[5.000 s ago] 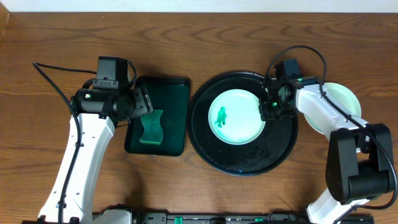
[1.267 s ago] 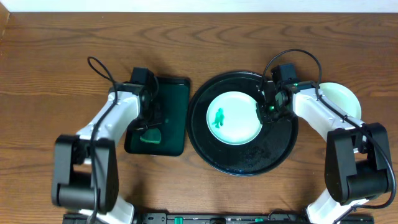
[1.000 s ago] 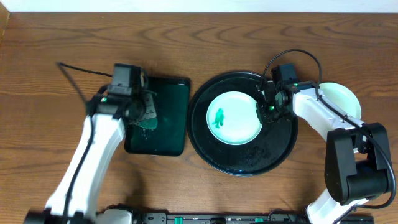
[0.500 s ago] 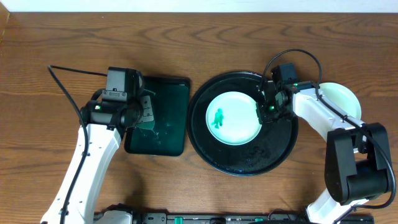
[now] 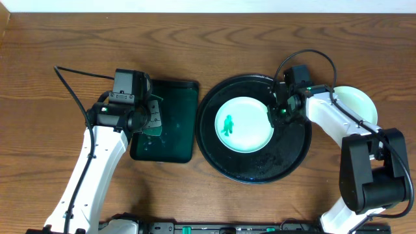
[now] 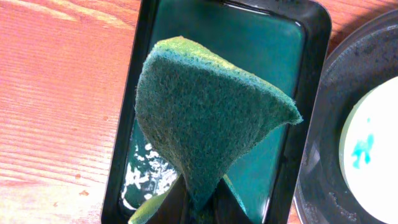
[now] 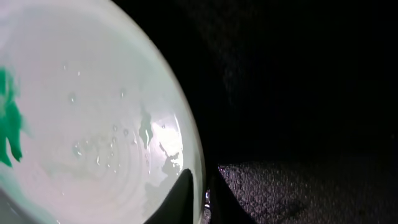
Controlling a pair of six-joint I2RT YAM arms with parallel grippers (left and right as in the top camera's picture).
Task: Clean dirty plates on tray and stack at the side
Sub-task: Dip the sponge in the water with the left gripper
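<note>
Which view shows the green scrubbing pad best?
Left wrist: the pad fills the frame, texture clear, above the small tray. Overhead shows only a sliver by the left end effector; right wrist shows none.

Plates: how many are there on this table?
2. A smeared plate lies on the black tray; a clean plate sits on the wood right of it, partly behind the arm, perhaps covering another.

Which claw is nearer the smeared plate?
Right. The right claw grips the plate at its rim; the left claw holds a sponge over the green tray.
</note>
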